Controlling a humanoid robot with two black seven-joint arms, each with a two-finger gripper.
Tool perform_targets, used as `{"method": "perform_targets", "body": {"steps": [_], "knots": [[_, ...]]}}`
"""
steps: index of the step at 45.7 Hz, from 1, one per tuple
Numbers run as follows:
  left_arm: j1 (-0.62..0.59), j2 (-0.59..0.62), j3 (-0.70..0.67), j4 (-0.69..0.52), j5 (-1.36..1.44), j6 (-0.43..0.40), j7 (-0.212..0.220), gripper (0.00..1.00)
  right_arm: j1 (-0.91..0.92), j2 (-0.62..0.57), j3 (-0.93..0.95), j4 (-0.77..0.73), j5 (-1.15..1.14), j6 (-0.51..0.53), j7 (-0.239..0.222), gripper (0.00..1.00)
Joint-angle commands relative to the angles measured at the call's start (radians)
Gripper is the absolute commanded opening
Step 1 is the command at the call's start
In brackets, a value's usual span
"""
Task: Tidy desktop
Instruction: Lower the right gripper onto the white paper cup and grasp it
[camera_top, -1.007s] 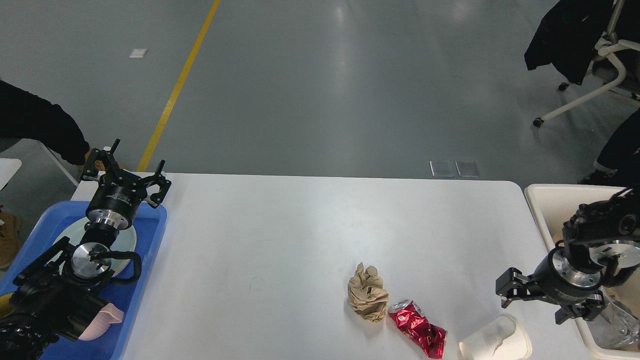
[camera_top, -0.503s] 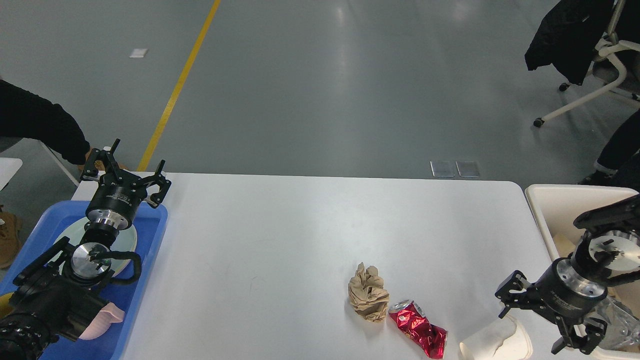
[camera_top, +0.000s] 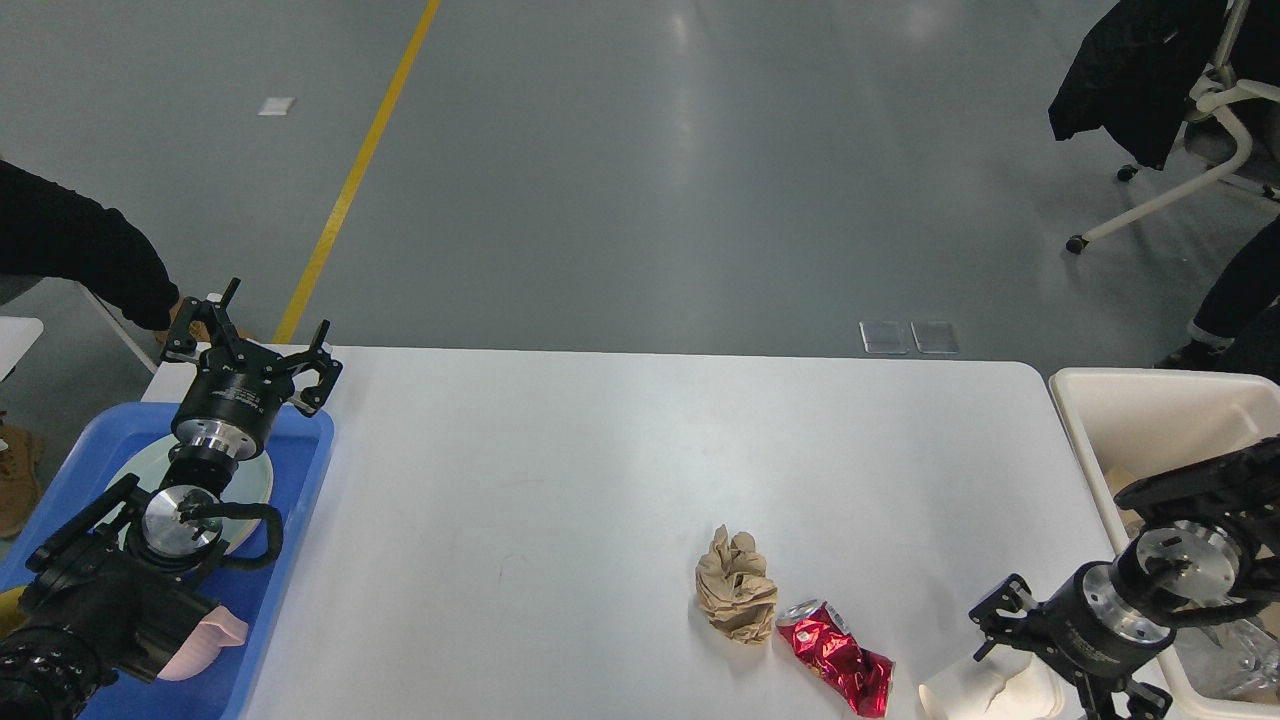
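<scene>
Far left: blue plastic tray (camera_top: 300, 470) sits on the bench's (camera_top: 600, 450) left end, holding a pale round plate (camera_top: 255, 480) and a pink item (camera_top: 215, 640) at lower left. Probably the keep pile, kept apart from trash. Left pincer (camera_top: 262, 362) hangs over the tray's far edge at upper left, fingers apart, holding nothing; looks parked.

Bench itself fills the middle of the frame: smooth white top, rounded corners, mostly bare.

Lower centre-right, 3 bits of litter in a row near the bottom edge: a crumpled tan paper wad (camera_top: 737, 587), soft and creased; just beside it a crushed red can (camera_top: 838, 658), shiny, dented metal; then a white paper cup (camera_top: 985, 690) on its side, squashed, at the frame's bottom.

Right pincer (camera_top: 1050, 660) is low at the lower right, fingers spread on either side of the cup w/o clamping it yet; I'd judge it's lining up a grab.

Far right: cream bin (camera_top: 1085, 420), rigid plastic, just off the bench's right end w/ clear crinkled plastic (camera_top: 1225, 655) inside. Likely the trash drop, hence close to the litter.
</scene>
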Motion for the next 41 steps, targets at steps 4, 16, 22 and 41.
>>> {"method": "perform_targets", "body": {"steps": [4, 16, 22, 41], "knots": [[0.0, 0.0, 0.0, 0.0, 0.0, 0.0, 0.0, 0.96, -0.045, 0.021, 0.064, -0.003, -0.008, -0.092, 0.002, 1.0], [0.0, 0.0, 0.0, 0.0, 0.0, 0.0, 0.0, 0.96, -0.085, 0.087, 0.068, -0.091, -0.016, -0.117, 0.005, 1.0], [0.0, 0.0, 0.0, 0.0, 0.0, 0.0, 0.0, 0.96, -0.112, 0.087, 0.074, -0.119, -0.055, -0.118, 0.005, 1.0], [0.0, 0.0, 0.0, 0.0, 0.0, 0.0, 0.0, 0.96, -0.148, 0.076, 0.108, -0.13, -0.1, -0.039, 0.005, 0.03]]}}
